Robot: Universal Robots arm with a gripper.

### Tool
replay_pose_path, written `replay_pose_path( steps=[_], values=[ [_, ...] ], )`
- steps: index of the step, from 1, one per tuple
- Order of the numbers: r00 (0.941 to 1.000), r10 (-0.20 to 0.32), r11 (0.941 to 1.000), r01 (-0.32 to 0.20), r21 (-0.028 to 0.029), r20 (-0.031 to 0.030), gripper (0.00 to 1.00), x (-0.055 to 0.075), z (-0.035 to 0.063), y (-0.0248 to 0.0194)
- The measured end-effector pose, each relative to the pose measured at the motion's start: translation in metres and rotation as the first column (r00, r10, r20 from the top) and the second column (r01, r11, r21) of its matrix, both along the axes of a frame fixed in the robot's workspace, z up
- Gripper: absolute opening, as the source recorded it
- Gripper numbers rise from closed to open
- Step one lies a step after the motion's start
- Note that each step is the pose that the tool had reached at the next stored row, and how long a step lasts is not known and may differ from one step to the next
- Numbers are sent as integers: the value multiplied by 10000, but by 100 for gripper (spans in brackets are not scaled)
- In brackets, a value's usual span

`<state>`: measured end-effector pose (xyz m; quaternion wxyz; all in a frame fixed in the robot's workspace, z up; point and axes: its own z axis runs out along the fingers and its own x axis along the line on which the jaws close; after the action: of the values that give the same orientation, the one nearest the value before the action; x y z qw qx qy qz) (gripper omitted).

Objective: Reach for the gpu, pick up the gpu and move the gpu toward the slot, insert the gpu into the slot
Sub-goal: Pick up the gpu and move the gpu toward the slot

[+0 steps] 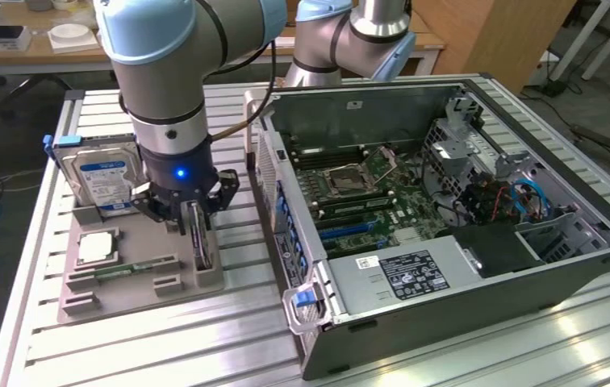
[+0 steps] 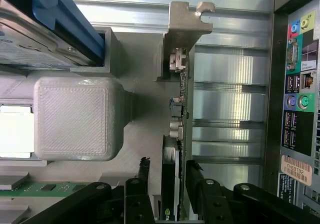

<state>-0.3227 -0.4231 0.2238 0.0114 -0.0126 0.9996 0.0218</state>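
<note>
Fig.: single-arm rig at a slotted aluminium table (image 1: pixel 176 339). The black two-finger gripper (image 1: pixel 192 222) is hanging straight down over the gpu (image 1: pixel 199 242), a thin dark circuit card w/ a metal end bracket, which is standing on its long edge in a grey plastic fixture tray (image 1: pixel 133 290). In the wrist view the fingers (image 2: pixel 194 176) are sitting spread, one on either side of the card (image 2: pixel 179 108); one is lying right against it, the other is showing a narrow gap, so no full pinch.

In the same tray, toward the exterior view's left:
- a silver hard drive (image 1: pixel 104 177) w/ blue-white label, standing upright
- a square silver processor chip (image 1: pixel 98 246)
- a narrow green memory stick (image 1: pixel 133 266), standing on its long edge

An open black PC case (image 1: pixel 445 201) is lying just beside the tray, toward the exterior view's right, motherboard facing up.
</note>
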Motion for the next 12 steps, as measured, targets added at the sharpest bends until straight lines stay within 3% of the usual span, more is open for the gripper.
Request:
replay_pose_path(
  steps=[12],
  values=[
    [10000,0,10000,0,1,2,40,0,40,-3]
  ],
)
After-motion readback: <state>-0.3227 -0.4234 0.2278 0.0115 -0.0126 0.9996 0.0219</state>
